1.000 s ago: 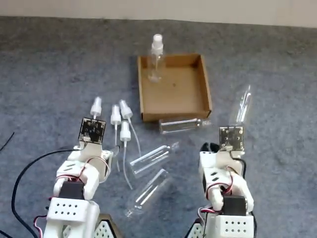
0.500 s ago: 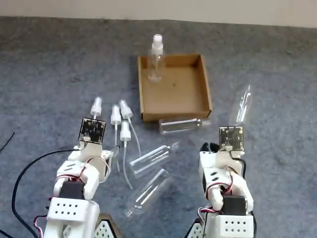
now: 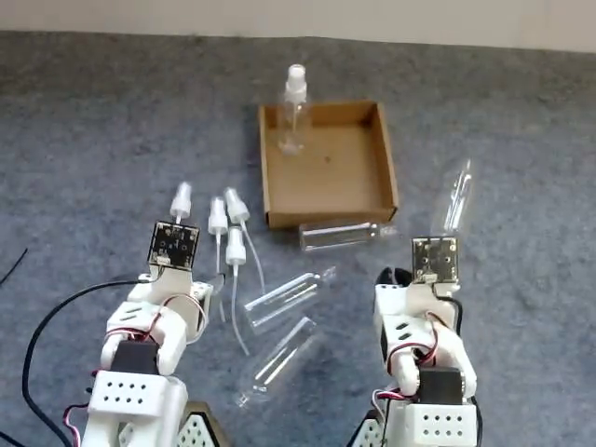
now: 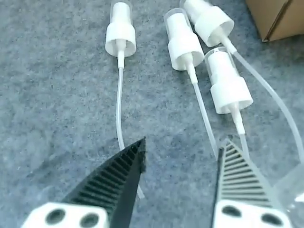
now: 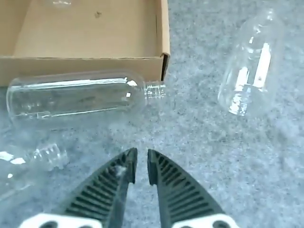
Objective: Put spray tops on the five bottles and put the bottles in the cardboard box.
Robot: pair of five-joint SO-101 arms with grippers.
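Note:
Four loose spray tops lie on the grey carpet, with tubes trailing: one [image 4: 120, 31] apart, three [image 4: 183, 40] [image 4: 207, 19] [image 4: 228, 83] close together. My left gripper [image 4: 183, 147] is open just short of them, holding nothing. Clear bottles without tops lie on their sides: one [image 5: 76, 99] along the front wall of the cardboard box [image 5: 90, 61], one [image 5: 251, 66] off to the side, two [image 3: 284, 298] [image 3: 275, 361] between the arms. My right gripper [image 5: 141, 159] is shut and empty, a little short of the bottle by the box. One bottle with a spray top [image 3: 293, 112] stands in the box's far left corner.
The box [image 3: 386, 177] sits at the middle back of the carpet. Black cables [image 3: 47, 326] run beside the left arm's base. The carpet spreads bare to the far left and far right.

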